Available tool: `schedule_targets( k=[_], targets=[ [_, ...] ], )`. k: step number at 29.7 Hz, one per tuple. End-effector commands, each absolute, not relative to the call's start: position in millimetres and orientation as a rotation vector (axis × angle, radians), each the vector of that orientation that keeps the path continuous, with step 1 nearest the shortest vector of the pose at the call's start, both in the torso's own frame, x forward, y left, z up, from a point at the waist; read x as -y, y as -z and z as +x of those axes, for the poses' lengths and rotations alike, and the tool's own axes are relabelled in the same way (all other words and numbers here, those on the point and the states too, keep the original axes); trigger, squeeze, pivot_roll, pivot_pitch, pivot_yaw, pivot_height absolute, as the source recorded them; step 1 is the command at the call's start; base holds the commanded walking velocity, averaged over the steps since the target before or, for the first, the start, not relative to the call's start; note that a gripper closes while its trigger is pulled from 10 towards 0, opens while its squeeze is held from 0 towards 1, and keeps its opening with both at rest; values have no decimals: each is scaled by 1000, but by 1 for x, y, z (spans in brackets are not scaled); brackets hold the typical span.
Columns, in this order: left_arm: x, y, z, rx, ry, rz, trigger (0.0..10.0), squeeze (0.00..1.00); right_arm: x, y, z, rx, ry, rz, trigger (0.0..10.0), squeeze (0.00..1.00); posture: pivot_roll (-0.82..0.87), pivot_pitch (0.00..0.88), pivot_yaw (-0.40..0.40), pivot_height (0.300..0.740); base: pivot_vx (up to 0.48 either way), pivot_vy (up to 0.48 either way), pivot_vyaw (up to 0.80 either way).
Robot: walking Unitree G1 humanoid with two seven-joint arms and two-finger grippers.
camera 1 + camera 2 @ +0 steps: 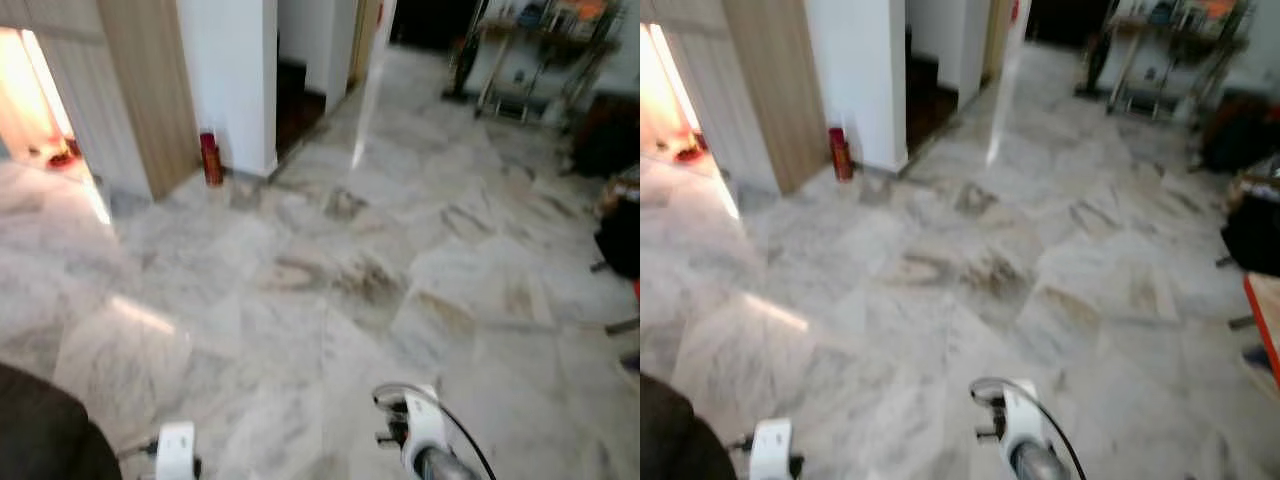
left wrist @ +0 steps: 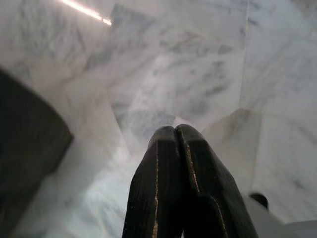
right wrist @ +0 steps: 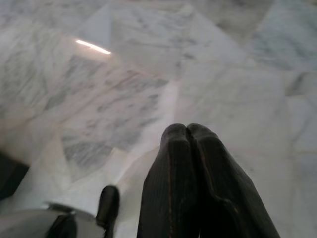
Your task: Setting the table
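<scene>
Both arms hang low over a marble floor (image 1: 330, 270). My left gripper (image 2: 177, 130) is shut with its two black fingers pressed together and nothing between them. My right gripper (image 3: 186, 129) is shut the same way, empty, above the pale tiles. In the head views the white wrist of the left arm (image 1: 176, 450) and the wrist of the right arm (image 1: 420, 430) with its black cable show at the bottom edge. No tableware or dining table is in sight.
A red canister (image 1: 211, 159) stands by a white pillar (image 1: 235, 80) and a wooden panel (image 1: 150, 90). A metal rack (image 1: 545, 60) stands at the far right, dark bags (image 1: 620, 235) and a red-edged tabletop (image 1: 1265, 315) at the right edge. A dark object (image 1: 40, 430) lies at the bottom left.
</scene>
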State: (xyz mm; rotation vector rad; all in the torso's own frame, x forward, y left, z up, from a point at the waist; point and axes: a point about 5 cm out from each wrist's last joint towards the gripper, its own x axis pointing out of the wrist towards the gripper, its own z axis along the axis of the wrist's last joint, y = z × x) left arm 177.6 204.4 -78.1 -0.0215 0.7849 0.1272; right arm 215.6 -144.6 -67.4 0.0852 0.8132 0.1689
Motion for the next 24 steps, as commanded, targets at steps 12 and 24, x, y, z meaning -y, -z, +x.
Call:
schedule_targets(
  k=[12, 24],
  targets=[
    [-196, 79, 180, -784, -121, -38, 10000, 0, 155, 70, 211, -827, -130, 83, 10000, 0, 118, 0, -63, 740, 380, 0, 0],
    [-197, 78, 180, -777, -120, -43, 10000, 0, 155, 70, 212, -828, -116, 91, 10000, 0, 115, 3, -57, 740, 0, 0, 0]
  ],
)
